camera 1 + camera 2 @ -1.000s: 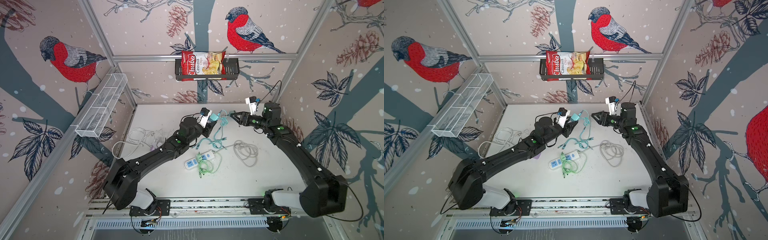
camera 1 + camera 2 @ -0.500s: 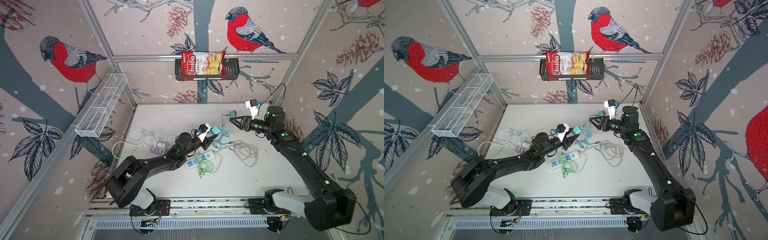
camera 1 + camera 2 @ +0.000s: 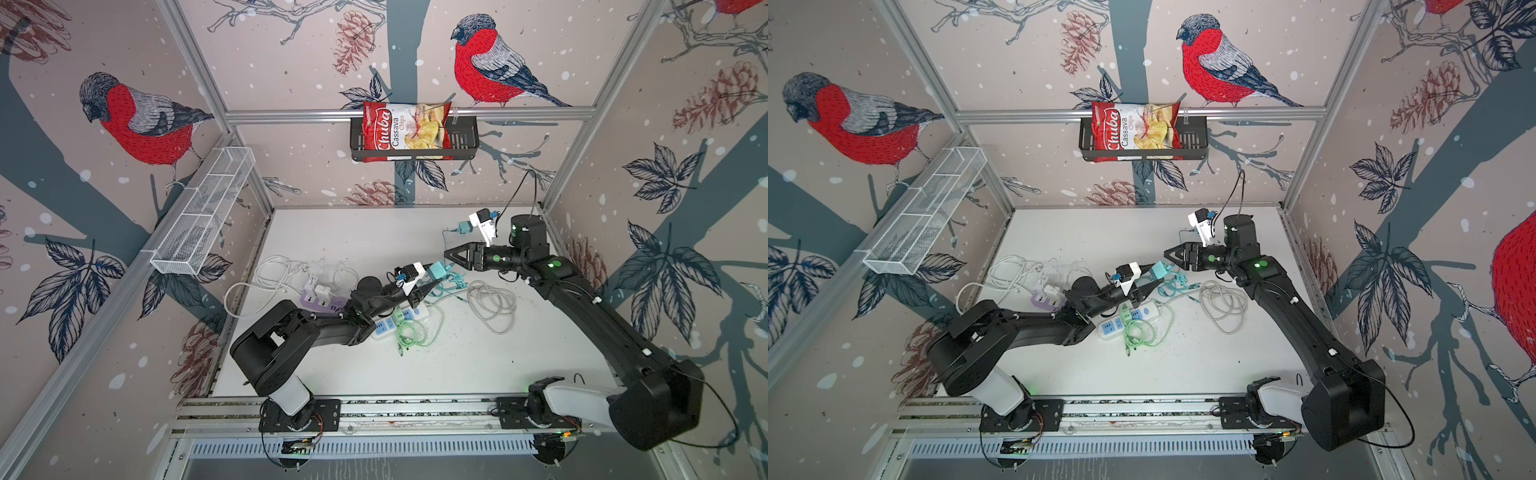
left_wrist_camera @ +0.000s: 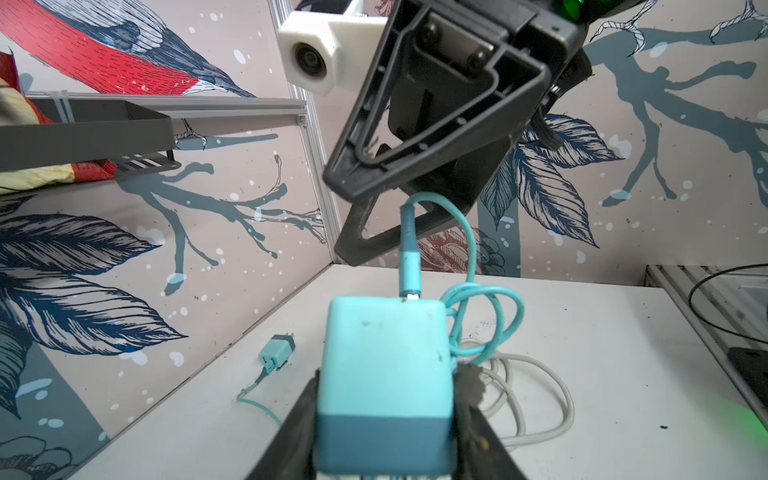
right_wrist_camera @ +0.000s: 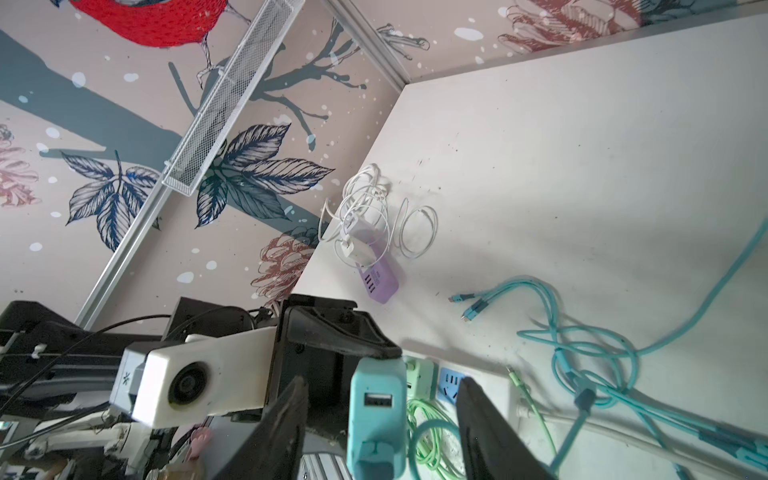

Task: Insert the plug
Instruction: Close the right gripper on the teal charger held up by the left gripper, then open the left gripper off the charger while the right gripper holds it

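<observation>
From where I stand, the left gripper (image 4: 388, 378) has its jaws clamped on the sides of the teal adapter (image 4: 384, 345). The adapter's dark end sits back toward the palm and its pale end points out past the tips. The plug (image 4: 409, 266) of the teal cable (image 4: 471, 245) stands on that pale end. It looks seated in the left wrist view, though I cannot tell how deep. The right wrist view shows one USB port on the adapter bare, so the plug may sit in another port hidden from there.

The right gripper (image 3: 449, 254) meets it tip to tip with its jaws spread. The adapter stands just outside the gap and touches neither side, and the cable arcs back between them.

That arc is my worry. If the right gripper backs off, a jaw could hook the loop and drag the plug crooked or out. The cable also drops into a tangle on the bench (image 3: 457, 365) below both sets of jaws, beside the power strip (image 3: 399, 322). Lifting the adapter would tighten the cable and lever on the plug. The adapter is smooth and rounded, so a sideways tug might twist it in the left jaws.
</observation>
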You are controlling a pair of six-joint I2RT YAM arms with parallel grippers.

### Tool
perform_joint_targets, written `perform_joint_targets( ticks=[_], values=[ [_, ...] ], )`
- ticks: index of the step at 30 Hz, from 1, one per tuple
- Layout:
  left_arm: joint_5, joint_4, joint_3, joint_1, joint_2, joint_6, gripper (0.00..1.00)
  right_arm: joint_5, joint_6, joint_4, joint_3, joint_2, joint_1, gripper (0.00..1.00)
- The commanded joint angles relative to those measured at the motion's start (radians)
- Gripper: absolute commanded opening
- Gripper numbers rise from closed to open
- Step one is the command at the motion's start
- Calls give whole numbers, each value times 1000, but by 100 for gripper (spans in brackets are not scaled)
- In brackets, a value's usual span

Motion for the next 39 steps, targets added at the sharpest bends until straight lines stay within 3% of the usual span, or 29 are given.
perform_joint_targets(
  ticks=[1, 12, 29, 39],
  values=[
    [13, 98, -2, -1, 3, 33, 14, 25, -36, -48, 12, 28, 17, 57],
    [-23, 40, 12, -10, -2, 87, 14, 39, -61, -70, -5, 46, 67, 47],
    [-29, 8, 19, -10, -9, 104, 13, 52, -66, -81, -35, 11, 83, 41],
    [-13, -3, 32, -13, -8, 96, 13, 47, -66, -68, -41, 5, 90, 31]
  ],
)
